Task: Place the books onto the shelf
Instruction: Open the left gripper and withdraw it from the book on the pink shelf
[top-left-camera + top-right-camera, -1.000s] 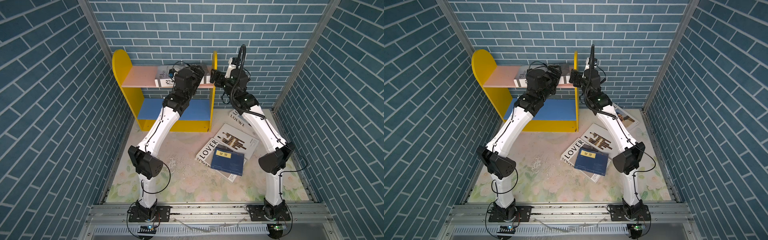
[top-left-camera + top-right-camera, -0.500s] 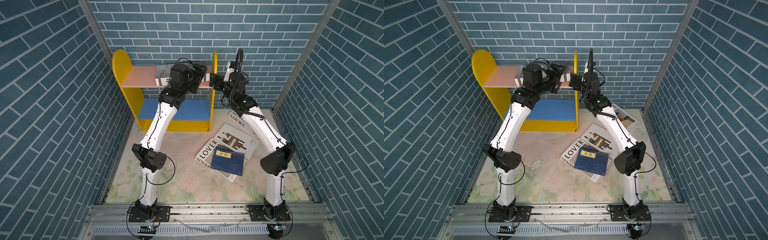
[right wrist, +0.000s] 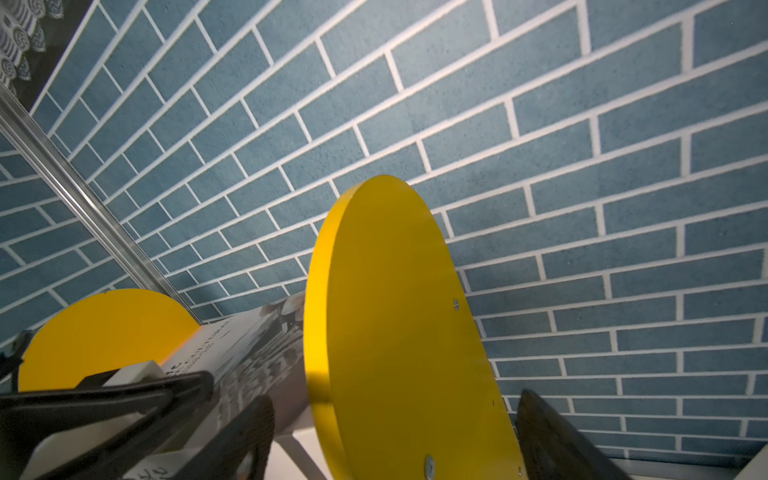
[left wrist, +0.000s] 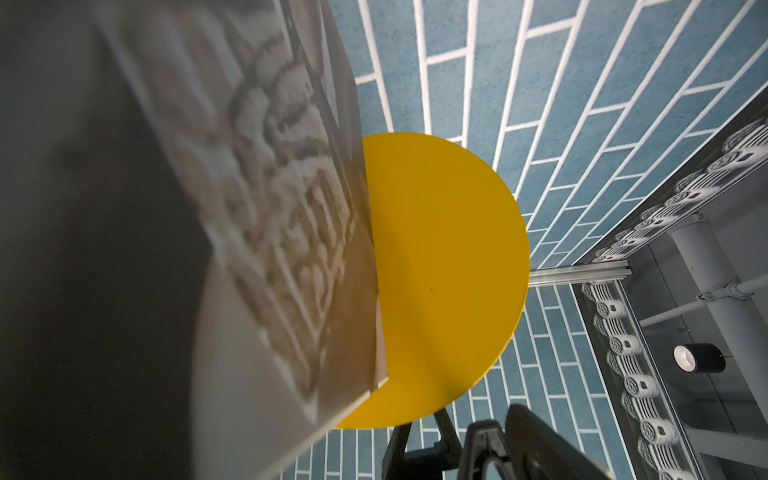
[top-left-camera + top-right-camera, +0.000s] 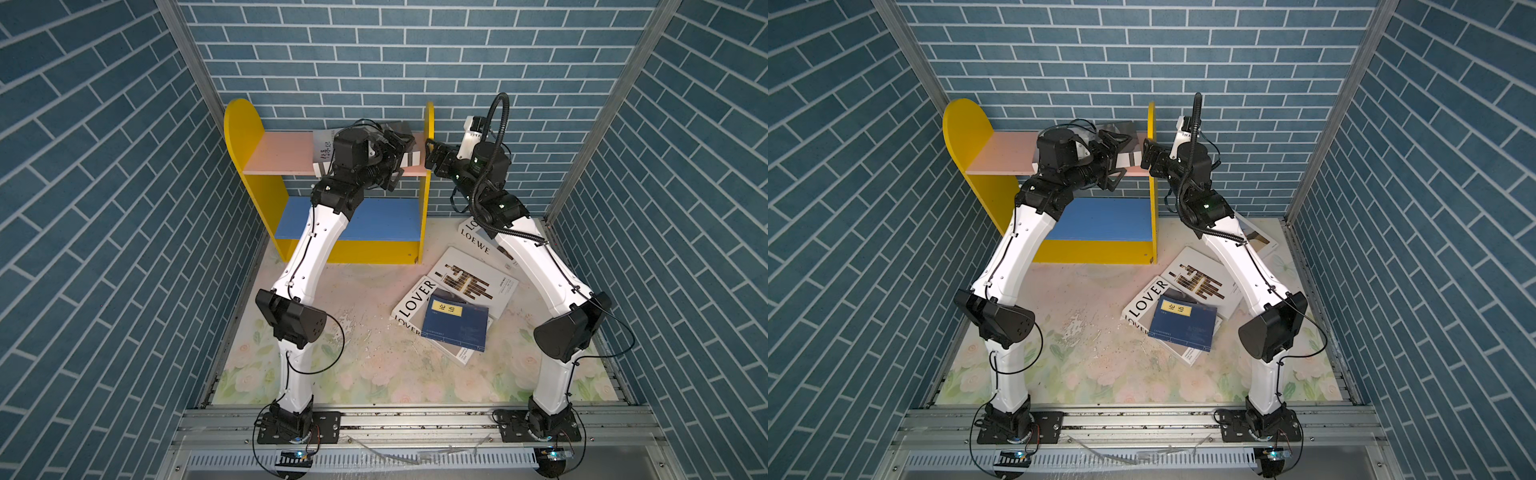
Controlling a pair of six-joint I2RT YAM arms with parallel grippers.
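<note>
Book (image 5: 322,147), white, on flat pink board (image 5: 278,153); left tool (image 5: 403,160) and right tool (image 5: 432,154) spread wide.

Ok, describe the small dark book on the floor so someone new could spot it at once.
Start at the yellow-sided shelf, then drop to the floral floor off its right front corner. The navy book lies on top of the LOVER book, next to the brown-bar book. Both neighbours are large and white; it alone is small and dark, with a yellow label.
</note>
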